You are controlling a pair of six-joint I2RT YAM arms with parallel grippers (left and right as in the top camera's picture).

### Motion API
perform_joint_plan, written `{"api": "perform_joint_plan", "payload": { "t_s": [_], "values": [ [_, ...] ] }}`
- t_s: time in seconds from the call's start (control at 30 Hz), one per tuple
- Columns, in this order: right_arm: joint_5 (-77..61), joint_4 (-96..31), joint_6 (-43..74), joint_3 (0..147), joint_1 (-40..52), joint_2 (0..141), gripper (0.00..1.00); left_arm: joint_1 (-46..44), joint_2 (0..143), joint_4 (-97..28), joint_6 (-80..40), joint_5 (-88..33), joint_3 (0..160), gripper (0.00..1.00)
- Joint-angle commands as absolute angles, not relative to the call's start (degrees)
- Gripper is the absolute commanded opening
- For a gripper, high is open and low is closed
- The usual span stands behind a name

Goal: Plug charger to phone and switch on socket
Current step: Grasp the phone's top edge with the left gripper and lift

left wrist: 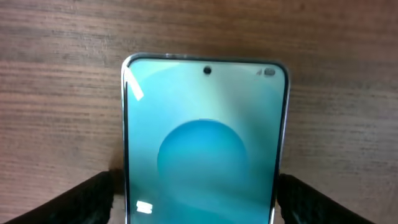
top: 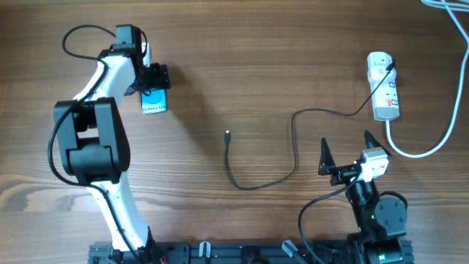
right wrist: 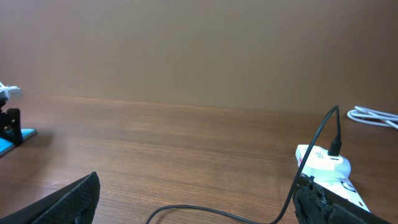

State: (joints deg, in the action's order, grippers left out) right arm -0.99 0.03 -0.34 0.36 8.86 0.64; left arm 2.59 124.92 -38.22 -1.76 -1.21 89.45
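Phone [left wrist: 205,143] lies screen-up between the left gripper's [left wrist: 196,200] 2 wide-spread fingers [left wrist: 87,199], just beside its edges; its white text is unreadable. Right of the phone the charger [top: 294,139] lies looped, tip free; farther right the right gripper [top: 345,139] gapes empty, then the socket [top: 384,92].

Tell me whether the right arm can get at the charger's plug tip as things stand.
Probably yes: the right tool is open, and only the charger's own cable loop lies on the table between it and the plug tip.
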Motion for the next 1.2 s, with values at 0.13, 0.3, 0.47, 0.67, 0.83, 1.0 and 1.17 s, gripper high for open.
{"api": "perform_joint_plan", "payload": {
  "t_s": [0.13, 0.3, 0.47, 0.67, 0.83, 1.0, 1.17],
  "values": [
    [0.0, 0.4, -1.1, 0.3, 9.1, 0.1, 1.00, 2.3, 125.9, -42.9, -2.0, -4.7, 87.2, 0.82],
    [0.0, 0.4, -1.1, 0.3, 9.1, 0.1, 1.00, 0.4, 125.9, -45.2, -2.2, -6.2, 87.2, 0.80],
    [0.0, 0.4, -1.1, 0.3, 9.1, 0.1, 1.00, -4.2, 125.9, -47.7, -2.2, -6.2, 87.2, 0.80],
    [0.0, 0.4, -1.1, 0.3, 9.1, 0.1, 1.00, -10.4, 125.9, -53.5, -8.5, -6.2, 87.2, 0.80],
    [0.0, 0.4, -1.1, 0.3, 9.1, 0.1, 1.00, -14.7, 125.9, -58.4, -16.1, -6.2, 87.2, 0.84],
    [0.0, 0.4, -1.1, 0.3, 9.1, 0.1, 1.00, -18.0, 125.9, -58.9, -18.7, -6.1, 87.2, 0.97],
    [0.0, 0.4, -1.1, 0.3, 9.1, 0.1, 1.00, -18.1, 125.9, -57.0, -20.0, -6.2, 87.2, 1.00]
  ]
}}
